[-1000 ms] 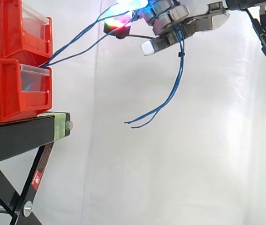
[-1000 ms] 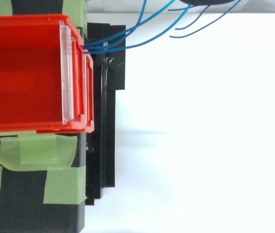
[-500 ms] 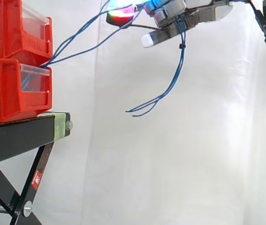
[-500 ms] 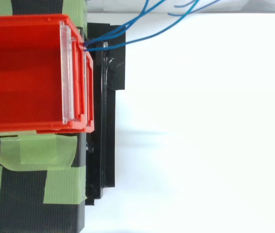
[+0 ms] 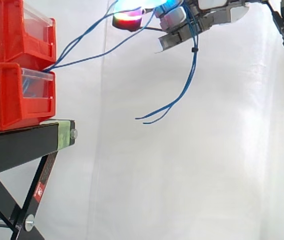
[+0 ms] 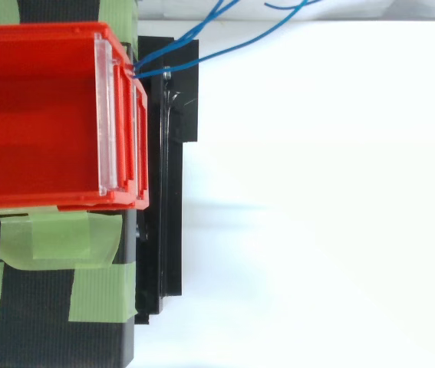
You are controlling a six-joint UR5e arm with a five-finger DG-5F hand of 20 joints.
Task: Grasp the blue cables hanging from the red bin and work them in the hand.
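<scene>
Gripping: the hand, high at the top edge of the side view, has its fingers curled round the blue cables and clamped on them.
Fingertips: one pad glows red on the side of the hand nearest the bins; another glows cyan at the very top edge.
Cables, bin side: they come out at the front of the lower red bin, just under the upper red bin, and climb in slack curves to the hand.
Cables, free side: past the fingers they hang down in a bow, with a small black tie on them just below the hand.
Loose ends: dangling in the air, well apart from the bins, before the white curtain.
Top view: the strands leave the bin's front edge and slant away to the top edge.
Stand: black, carrying the bins, with strips of green tape stuck across its top.
</scene>
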